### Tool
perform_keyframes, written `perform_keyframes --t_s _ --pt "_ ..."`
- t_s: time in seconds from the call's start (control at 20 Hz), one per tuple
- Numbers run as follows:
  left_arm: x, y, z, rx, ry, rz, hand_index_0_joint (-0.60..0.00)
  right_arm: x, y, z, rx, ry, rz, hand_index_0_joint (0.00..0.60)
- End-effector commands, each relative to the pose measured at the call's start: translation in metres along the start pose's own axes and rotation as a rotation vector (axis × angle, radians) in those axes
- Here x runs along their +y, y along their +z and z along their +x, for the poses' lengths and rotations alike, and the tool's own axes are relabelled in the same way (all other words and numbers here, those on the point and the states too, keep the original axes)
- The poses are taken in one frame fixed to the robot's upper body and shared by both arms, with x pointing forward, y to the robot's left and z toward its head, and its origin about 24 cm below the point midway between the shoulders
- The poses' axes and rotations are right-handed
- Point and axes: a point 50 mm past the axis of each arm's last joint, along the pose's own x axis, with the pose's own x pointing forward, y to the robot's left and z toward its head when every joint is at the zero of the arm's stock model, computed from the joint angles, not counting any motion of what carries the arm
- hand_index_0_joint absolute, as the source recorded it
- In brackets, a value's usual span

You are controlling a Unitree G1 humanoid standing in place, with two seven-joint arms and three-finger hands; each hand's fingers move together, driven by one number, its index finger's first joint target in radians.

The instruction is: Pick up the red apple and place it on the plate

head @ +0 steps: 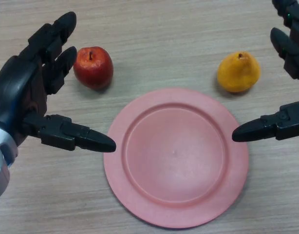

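A red apple (93, 67) sits upright on the wooden table, left of centre, just beyond the plate's upper left rim. A pink round plate (135, 180) lies in the middle with nothing on it. My left hand (23, 92) is open beside the apple on its left, fingers straight and pointing past it, thumb stretched toward the plate's left rim. It does not touch the apple. My right hand (290, 122) is open at the right edge, thumb pointing at the plate's right rim.
A yellow-orange pear (238, 72) stands on the table right of centre, beyond the plate's upper right rim and just left of my right hand's fingers.
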Motion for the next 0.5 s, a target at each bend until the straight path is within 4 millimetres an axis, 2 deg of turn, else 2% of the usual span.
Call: perform_keyframes --t_s 0.05,0.5 --pt "0.0128 0.0285 -0.0093 -0.212 0.065 0.097 0.0 -0.0146 0.0288 -0.0059 -0.218 -0.101 -0.077 0.0" --pt "0.0117 0.02 -0.015 -0.206 0.082 0.084 0.0 -0.0159 0.0337 -0.0115 -0.223 -0.123 -0.112 0.0"
